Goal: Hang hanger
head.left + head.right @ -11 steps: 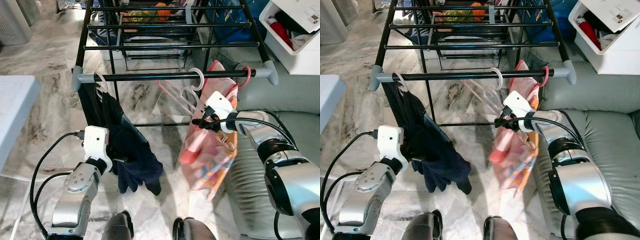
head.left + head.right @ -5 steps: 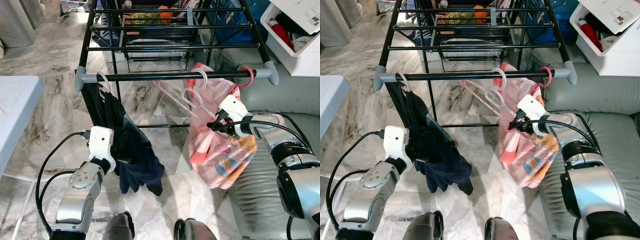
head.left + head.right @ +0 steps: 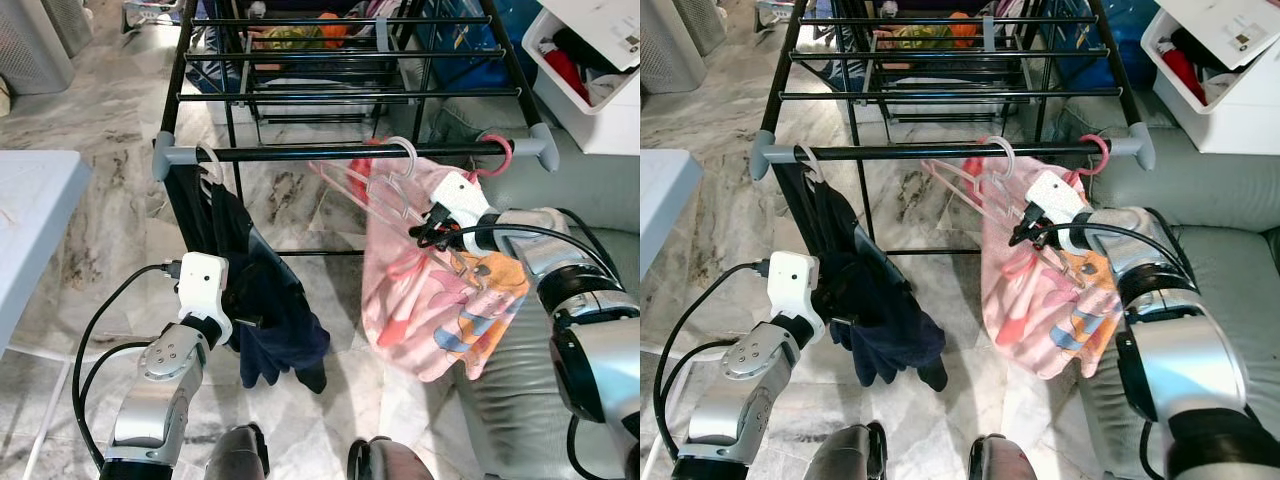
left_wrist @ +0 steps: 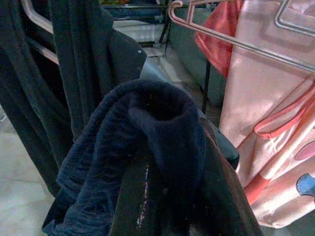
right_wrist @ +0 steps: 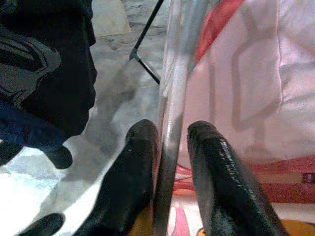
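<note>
Right wrist view: right gripper (image 5: 170,147) fingers clamping pink hanger (image 3: 385,195) arm | hook out of view | light, stiff wire, soft pink garment (image 3: 440,300) swaying; grip near shoulder | left gripper (image 4: 162,216) fingers: cannot tell.

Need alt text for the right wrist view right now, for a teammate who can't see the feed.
Close-up along the right tool: its two black fingers are closed on the thin pale bar of an empty hanger in front of a pink garment. Beside it hangs dark clothing, above a marble floor.
</note>
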